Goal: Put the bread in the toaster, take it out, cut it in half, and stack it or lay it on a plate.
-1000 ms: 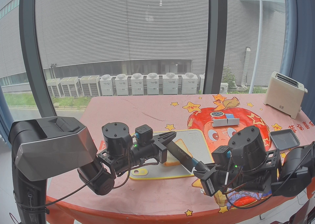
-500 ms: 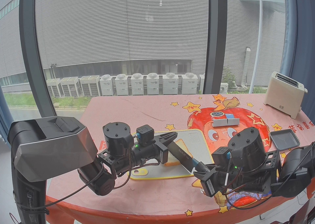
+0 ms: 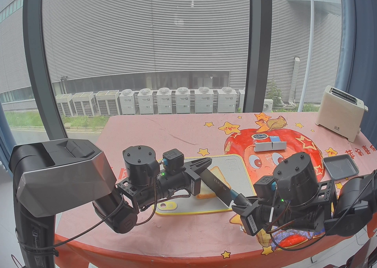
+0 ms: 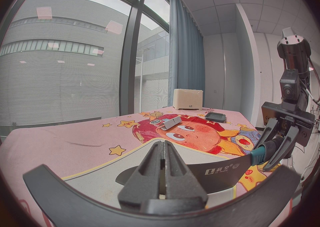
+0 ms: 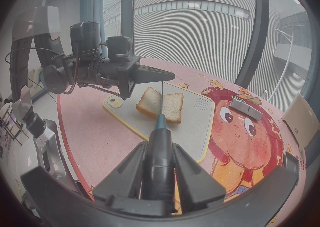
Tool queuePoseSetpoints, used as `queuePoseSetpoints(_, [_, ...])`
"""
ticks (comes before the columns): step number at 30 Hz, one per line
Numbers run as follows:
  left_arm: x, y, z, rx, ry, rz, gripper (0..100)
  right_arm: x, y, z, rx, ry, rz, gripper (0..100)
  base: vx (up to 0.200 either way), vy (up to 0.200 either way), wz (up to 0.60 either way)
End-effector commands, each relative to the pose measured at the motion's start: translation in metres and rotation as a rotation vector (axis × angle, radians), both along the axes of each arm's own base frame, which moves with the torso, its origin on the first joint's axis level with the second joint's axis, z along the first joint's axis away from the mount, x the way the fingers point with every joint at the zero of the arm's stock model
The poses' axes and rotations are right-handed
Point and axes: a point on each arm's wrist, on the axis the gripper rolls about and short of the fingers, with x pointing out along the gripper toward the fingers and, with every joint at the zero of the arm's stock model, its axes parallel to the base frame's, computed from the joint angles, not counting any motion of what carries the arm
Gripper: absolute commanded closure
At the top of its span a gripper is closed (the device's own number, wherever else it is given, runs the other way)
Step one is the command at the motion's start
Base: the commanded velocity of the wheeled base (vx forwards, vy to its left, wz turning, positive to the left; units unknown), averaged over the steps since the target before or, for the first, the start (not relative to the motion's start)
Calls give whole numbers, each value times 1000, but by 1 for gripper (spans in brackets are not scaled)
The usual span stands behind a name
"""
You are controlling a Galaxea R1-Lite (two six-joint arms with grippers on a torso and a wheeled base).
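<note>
Cutting step. R tool [image 5: 159,145] pinches knife [image 4: 220,172] over bread [image 5: 171,104]; L tool [image 4: 163,146] pressed together above bread. Next: push down thru middle.

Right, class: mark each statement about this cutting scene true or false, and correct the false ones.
1. The toaster stands on the table's right side. True.
2. The bread is in the toaster. False: it lies on the cutting board.
3. The right jaws hold the knife by its handle. True.
4. The left jaws are wide open. False: they are shut, just over the knife's blade.
</note>
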Motion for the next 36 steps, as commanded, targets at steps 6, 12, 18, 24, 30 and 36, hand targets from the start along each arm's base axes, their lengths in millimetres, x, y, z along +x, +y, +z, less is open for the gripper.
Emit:
queuePoseSetpoints(6, [-1,-1,2,-4,-5,-2,100,0,1,-3,-9,7,1,100,0,0,0])
queuePoseSetpoints(12, [0,2,-3,6,6,7,100,-1,1,5,18,-15,3,100,0,0,0])
queuePoseSetpoints(18, [1,2,2,-4,-8,7,100,-1,-1,-1,-7,4,2,100,0,0,0])
queuePoseSetpoints(24, [-1,3,17,-24,-34,5,100,0,1,-9,-30,23,4,100,0,0,0])
queuePoseSetpoints(30, [-2,4,11,-14,-20,7,100,0,0,-4,-12,8,3,100,0,0,0])
queuePoseSetpoints(36, [0,4,-3,6,10,11,100,0,0,3,10,-9,1,100,0,0,0])
